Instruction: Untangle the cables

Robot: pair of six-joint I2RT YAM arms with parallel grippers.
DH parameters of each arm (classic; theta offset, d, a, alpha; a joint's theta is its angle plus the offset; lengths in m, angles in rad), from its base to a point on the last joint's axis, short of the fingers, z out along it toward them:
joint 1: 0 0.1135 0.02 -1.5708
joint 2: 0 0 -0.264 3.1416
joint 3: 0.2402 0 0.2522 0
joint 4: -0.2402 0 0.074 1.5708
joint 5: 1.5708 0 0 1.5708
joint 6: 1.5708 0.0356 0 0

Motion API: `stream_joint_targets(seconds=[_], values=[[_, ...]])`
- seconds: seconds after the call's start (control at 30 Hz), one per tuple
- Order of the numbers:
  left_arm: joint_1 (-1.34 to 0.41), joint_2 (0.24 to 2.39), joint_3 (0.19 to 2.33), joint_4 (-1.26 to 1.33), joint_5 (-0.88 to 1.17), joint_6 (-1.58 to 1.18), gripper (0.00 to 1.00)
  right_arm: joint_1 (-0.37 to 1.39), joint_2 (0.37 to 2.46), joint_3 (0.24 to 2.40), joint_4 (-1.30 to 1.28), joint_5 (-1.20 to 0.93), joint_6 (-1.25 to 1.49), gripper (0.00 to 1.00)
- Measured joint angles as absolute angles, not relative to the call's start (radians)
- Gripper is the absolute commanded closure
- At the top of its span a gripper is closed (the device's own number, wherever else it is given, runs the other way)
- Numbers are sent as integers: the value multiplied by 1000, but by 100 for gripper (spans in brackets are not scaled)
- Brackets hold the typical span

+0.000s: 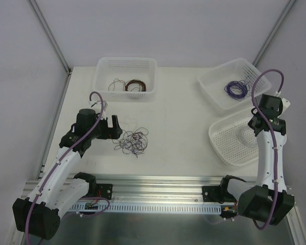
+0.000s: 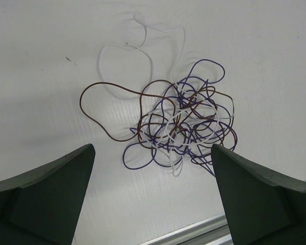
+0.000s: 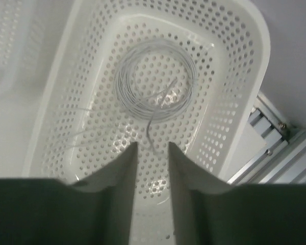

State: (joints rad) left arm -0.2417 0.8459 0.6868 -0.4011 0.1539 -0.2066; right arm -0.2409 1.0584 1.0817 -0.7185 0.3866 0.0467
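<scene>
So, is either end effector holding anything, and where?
Neither. Left end effector open by the tangled brown-purple wire clump; right end effector empty over the white perforated basket.

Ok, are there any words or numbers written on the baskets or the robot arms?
No text can be read anywhere.
Left basket, far right basket, near right basket, left arm, right arm: no writing shows.
Small parts on the front rail: too small to tell.
</scene>
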Motion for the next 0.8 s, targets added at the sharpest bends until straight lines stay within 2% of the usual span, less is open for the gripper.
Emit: stream_joint_targets(seconds=[0.07, 0.1, 0.3, 0.5, 0.8], values=[[-242, 846, 687, -401, 154, -207, 1, -265, 1070, 1046, -725, 356, 70, 49], [-242, 846, 687, -401, 154, -207, 1, -271, 1073, 1031, -730, 341, 80, 40], [-242, 851, 687, -401, 154, -207, 1, -273, 1085, 1034, -746, 245, 94, 19], [-242, 852, 687, -401, 155, -207, 1, -208, 1055, 1061, -743, 102, 57, 10], [-242, 891, 687, -401, 156, -212, 1, 118, 950, 1044, -607, -133, 1, 9]])
